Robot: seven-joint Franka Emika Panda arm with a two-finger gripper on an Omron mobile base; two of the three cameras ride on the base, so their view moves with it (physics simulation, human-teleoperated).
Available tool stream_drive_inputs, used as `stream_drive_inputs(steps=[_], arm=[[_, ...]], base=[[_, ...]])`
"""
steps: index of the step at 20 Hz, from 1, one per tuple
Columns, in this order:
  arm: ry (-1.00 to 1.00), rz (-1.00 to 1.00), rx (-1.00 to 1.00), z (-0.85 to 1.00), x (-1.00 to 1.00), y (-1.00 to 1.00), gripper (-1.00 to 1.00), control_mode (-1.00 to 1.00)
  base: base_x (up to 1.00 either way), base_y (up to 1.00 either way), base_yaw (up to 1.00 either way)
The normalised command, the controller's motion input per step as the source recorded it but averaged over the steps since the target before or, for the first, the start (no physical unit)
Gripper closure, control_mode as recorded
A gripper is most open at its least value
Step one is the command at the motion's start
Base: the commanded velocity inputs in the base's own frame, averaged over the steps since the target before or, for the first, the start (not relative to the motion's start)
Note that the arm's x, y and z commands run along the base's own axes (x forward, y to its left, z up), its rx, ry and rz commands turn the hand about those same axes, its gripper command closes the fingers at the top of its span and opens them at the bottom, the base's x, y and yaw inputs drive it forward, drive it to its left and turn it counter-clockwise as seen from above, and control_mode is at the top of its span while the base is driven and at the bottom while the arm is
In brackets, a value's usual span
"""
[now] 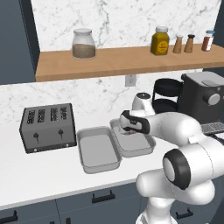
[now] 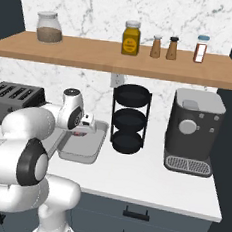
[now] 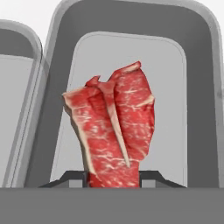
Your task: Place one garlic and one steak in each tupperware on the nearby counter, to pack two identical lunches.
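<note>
A raw red steak (image 3: 113,127) with white marbling hangs in my gripper (image 3: 113,177), which is shut on its lower end. It hovers just above the floor of the right tupperware (image 3: 199,87), a light-grey tray. The left tupperware (image 3: 17,87) lies beside it with nothing in it. From the base, the gripper (image 1: 130,130) is low over the right tupperware (image 1: 142,148), next to the left tupperware (image 1: 98,151) on the white counter (image 1: 43,175). The other side shows the gripper (image 2: 84,130) over the same tray (image 2: 85,147). The garlic is out of view.
A dark toaster (image 1: 48,127) stands left of the trays. A black tiered rack (image 2: 129,119) and a coffee machine (image 2: 192,130) stand to their right. A wooden shelf (image 1: 109,63) with jars hangs above the counter.
</note>
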Motion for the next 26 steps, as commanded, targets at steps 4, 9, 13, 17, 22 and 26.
stream_drive_inputs(steps=[4, 9, 13, 17, 22, 26], arm=[[0.00, 0.00, 0.00, -0.25, 0.00, -0.01, 1.00, -1.00], [0.00, -0.02, 0.00, -0.32, 0.01, 0.00, 1.00, -1.00], [0.00, -0.04, 0.00, -0.20, 0.05, 0.00, 1.00, -1.00], [0.00, -0.05, 0.00, -0.02, 0.32, 0.03, 1.00, -1.00], [0.01, -0.06, 0.00, 0.00, 0.67, 0.10, 1.00, -1.00], [0.02, -0.01, 0.00, -0.11, 0.13, -0.01, 1.00, -1.00]], base=[[0.00, 0.00, 0.00], [0.00, 0.00, 0.00], [0.00, 0.00, 0.00], [0.00, 0.00, 0.00], [0.00, 0.00, 0.00], [0.00, 0.00, 0.00]])
